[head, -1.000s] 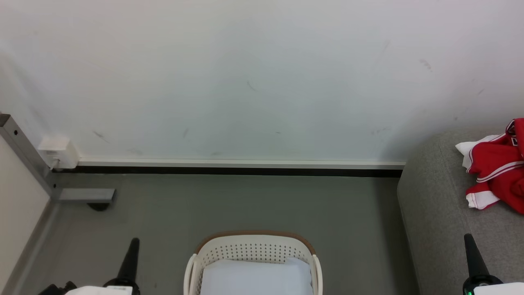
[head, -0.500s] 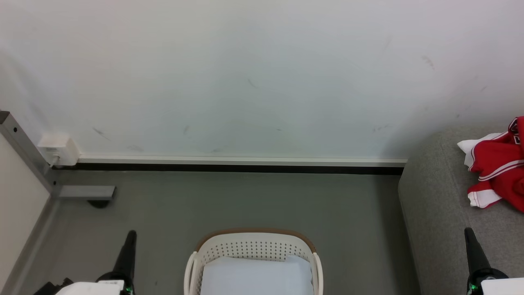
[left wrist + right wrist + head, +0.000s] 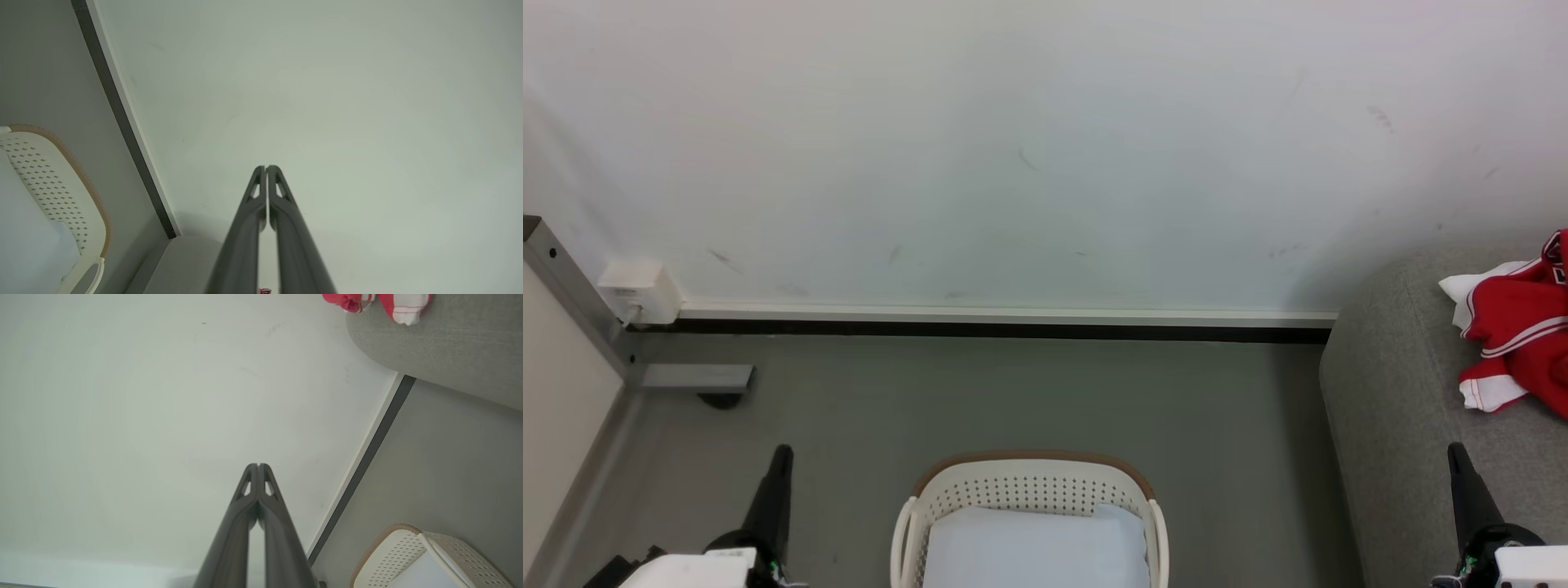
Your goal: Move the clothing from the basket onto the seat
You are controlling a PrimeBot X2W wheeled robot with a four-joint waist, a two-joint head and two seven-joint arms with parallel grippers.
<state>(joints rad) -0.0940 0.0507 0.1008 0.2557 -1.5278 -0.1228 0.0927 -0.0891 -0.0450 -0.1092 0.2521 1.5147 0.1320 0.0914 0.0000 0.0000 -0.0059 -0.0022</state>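
— Checked the left tool (image 3: 781, 457) first: fingers pressed together, clamped on nothing, pointed up and forward, low at the left, beside the basket (image 3: 1029, 493) but apart from it.

— Same for the right tool (image 3: 1455, 457)?

— Yes. Shut tight, empty, pointed forward toward the wall (image 3: 1045, 163), set low at the right against the grey of the sofa (image 3: 1388, 392).

— Found the clothing where?

— Found the clothing (image 3: 1519, 343) heaped on the sofa, red with white trim and a striped cuff, well apart from both tools.

— Anything left in the basket?

— Saw a pale cloth (image 3: 1033, 547) lying flat inside and spotted no red on it. Could not see the near half, cut off at the bottom edge. Stood on the floor (image 3: 1013, 392), between the two tools.

— Judged it how?

— Judged the moving done, or nearly so. Took both arms as idle rather than reaching. Left only the hidden part of the basket to check.
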